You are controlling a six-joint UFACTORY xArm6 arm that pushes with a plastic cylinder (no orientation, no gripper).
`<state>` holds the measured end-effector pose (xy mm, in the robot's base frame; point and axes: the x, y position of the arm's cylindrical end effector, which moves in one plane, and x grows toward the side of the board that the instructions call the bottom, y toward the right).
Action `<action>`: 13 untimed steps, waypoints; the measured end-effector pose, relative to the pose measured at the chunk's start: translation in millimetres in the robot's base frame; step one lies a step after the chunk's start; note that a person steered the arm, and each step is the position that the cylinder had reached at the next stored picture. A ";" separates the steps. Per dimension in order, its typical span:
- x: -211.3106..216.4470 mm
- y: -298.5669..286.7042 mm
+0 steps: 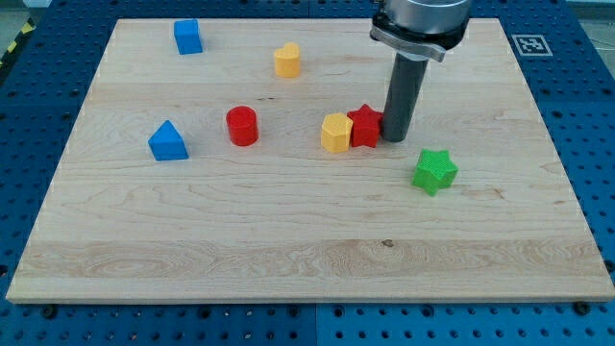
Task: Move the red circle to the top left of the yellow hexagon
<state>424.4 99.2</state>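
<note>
Fingers absent, my tip (pixel 397 139) touching red star (pixel 365 126), star against yellow hexagon (pixel 335 133), red circle (pixel 242 126) apart

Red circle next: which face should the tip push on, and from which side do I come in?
Push the red circle's upright left wall, coming from the view's left, slightly below centre. My tip sits beside the red star, right of the yellow hexagon.

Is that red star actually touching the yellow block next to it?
Touching. In the camera view the red star sits flush against the right side of the yellow hexagon, with no board showing between them. My tip is at the star's right.
</note>
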 end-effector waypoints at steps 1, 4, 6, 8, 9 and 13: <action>-42.4 16.2; -63.8 -205.1; -7.3 -256.7; -15.5 -127.6; -19.9 -111.6; -105.3 -86.8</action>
<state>319.1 12.4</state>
